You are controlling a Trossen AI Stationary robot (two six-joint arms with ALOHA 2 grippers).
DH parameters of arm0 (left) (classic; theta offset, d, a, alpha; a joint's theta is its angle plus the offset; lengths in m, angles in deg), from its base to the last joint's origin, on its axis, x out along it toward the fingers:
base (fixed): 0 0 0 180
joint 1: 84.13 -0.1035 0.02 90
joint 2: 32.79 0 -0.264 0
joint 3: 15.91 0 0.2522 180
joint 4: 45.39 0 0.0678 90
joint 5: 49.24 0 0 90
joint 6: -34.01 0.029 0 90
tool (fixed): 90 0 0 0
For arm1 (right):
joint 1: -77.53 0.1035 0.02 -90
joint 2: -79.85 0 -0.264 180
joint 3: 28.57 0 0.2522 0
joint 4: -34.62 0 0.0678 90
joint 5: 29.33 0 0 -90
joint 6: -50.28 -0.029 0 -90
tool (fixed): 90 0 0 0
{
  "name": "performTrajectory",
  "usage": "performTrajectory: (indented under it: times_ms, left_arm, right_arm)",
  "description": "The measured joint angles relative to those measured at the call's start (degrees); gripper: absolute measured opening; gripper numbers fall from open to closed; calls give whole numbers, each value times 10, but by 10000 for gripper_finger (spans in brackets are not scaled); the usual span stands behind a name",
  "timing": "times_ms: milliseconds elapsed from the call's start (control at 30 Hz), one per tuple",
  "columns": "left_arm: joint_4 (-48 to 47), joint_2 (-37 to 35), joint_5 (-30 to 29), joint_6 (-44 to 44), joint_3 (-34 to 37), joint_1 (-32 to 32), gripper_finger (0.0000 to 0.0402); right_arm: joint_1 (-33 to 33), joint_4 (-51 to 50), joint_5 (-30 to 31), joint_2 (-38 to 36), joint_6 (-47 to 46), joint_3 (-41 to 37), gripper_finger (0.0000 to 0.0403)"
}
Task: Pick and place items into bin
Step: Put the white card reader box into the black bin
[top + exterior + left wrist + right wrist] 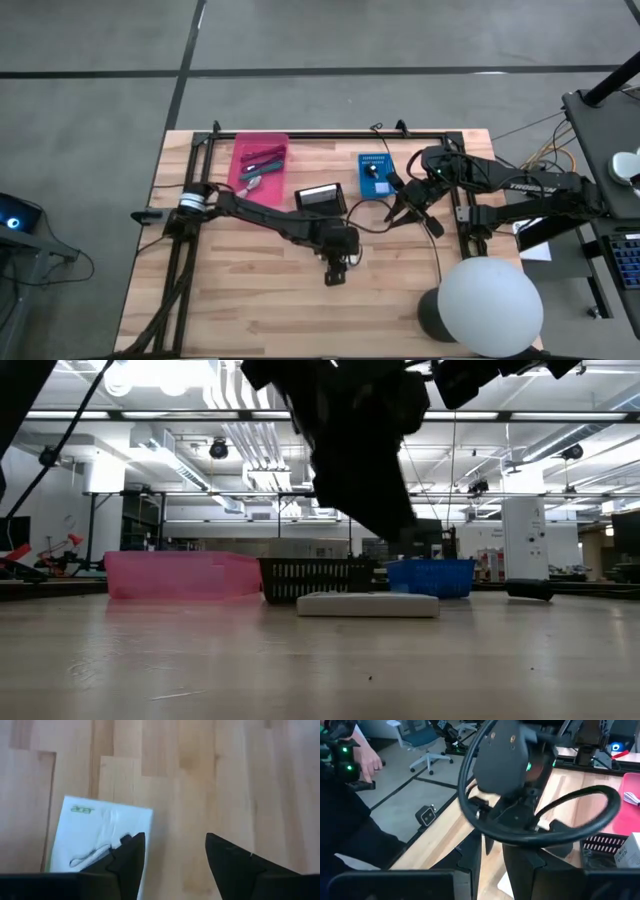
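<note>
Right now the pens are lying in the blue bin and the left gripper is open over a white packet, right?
Not quite. The pens lie in the pink bin, not the blue bin; the high view shows it. The left gripper is open over the white packet.

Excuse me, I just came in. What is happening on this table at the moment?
A two-arm robot is sorting small items into bins. The left gripper hangs open over the middle of the wooden table, beside a white packet it has not gripped. The right gripper waits near the blue bin. The pink bin already holds several pen-like sticks. A black bin stands between the two.
</note>
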Motion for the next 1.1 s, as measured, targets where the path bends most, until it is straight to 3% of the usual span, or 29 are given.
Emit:
performTrajectory:
  times_ms: [433,1100]
  left_arm:
    - [-20,42,-23,-1,7,0,177]
    - [-35,39,-50,2,11,1,177]
  right_arm:
    - [0,0,0,1,-1,0,68]
    - [0,0,1,1,0,0,68]
